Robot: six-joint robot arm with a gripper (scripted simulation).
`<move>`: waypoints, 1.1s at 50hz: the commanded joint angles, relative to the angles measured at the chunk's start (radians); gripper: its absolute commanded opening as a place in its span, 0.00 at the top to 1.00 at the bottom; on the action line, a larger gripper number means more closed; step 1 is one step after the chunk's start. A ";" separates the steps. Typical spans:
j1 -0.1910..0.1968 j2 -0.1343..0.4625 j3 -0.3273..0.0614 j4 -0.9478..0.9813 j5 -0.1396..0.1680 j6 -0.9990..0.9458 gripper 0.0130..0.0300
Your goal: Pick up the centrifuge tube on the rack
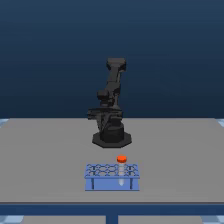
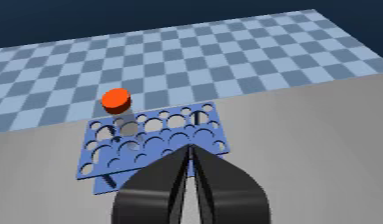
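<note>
In the wrist view the claw (image 2: 191, 150) has its two dark fingers (image 2: 161, 190) pressed together, their tips meeting in a thin seam, and it holds nothing. It hangs back from the blue rack (image 2: 152, 142), well short of the tube. The rack sits on the grey tabletop (image 1: 45, 150), near the edge farthest from the arm's base (image 1: 112, 137), about midway along that edge. The centrifuge tube (image 2: 122, 112) stands upright in a hole near one corner of the rack, on the side farther from the base, its orange-red cap (image 2: 116, 100) clear above the grid and its pale body dropping into the hole. It looks light and stiff, with a smooth, probably slippery wall. The likeliest hold is just under the cap, where the body shows above the rack, with the jaws opened first and then closed gently.
</note>
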 commanded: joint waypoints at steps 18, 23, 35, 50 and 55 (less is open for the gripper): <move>0.000 0.000 0.000 0.000 0.000 0.000 0.00; 0.000 0.000 0.000 0.001 0.000 -0.001 0.00; 0.002 0.002 -0.001 0.025 -0.002 -0.024 0.00; 0.010 0.011 -0.005 0.118 -0.008 -0.115 0.00; 0.014 0.016 -0.007 0.164 -0.012 -0.160 0.00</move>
